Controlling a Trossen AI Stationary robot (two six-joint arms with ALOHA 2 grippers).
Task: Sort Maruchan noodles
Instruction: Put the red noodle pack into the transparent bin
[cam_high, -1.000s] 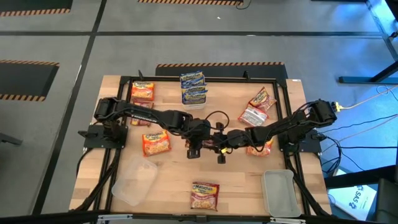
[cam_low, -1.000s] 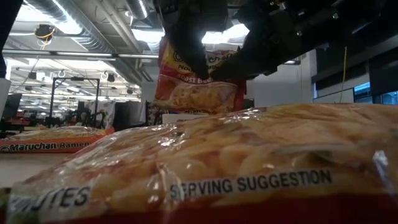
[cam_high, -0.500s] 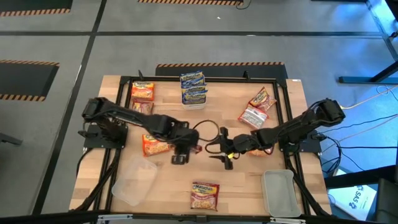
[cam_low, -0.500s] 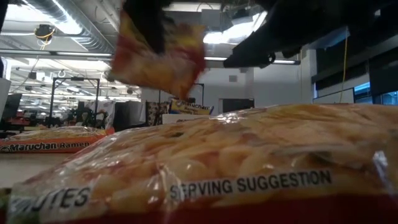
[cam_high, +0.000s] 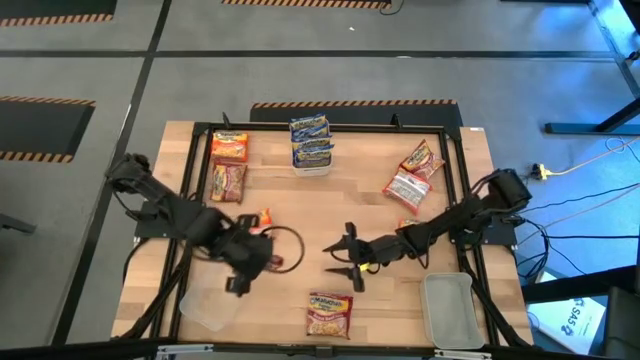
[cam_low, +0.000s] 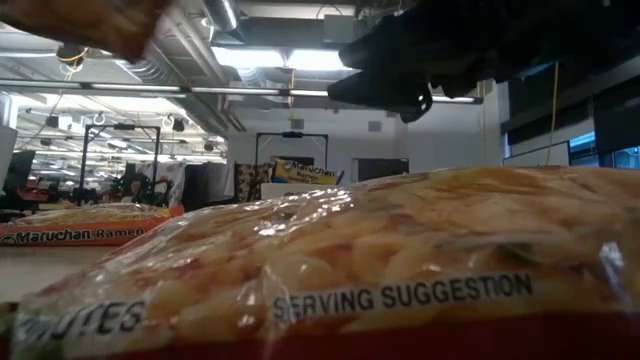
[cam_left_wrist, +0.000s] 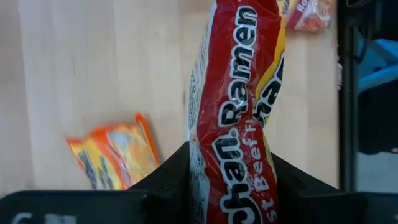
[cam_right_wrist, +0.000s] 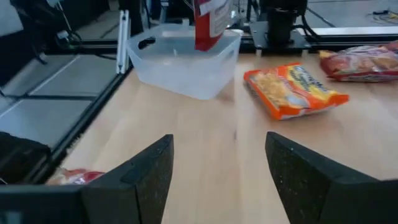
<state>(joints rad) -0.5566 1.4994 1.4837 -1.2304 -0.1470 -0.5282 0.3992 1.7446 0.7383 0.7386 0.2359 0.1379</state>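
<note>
Left gripper (cam_high: 243, 268) pinching a red Maruchan packet (cam_left_wrist: 233, 118) above the table, right of the clear tub (cam_high: 210, 298); right gripper (cam_high: 345, 262) spread, empty.

Nearest the front edge: one packet flat on the table (cam_high: 290, 305), at (cam_high: 329, 314), filling the low view. Left gripper holds the red packet upright high over the table, right of and behind the clear tub at front left. Right gripper hangs mid-table, fingers wide apart, nothing between them. An orange packet (cam_high: 262, 217) lies just behind the left gripper. Farther back: two packets at back left (cam_high: 228, 165), blue packets (cam_high: 311, 141) stacked at back centre, two at right (cam_high: 413, 172).
</note>
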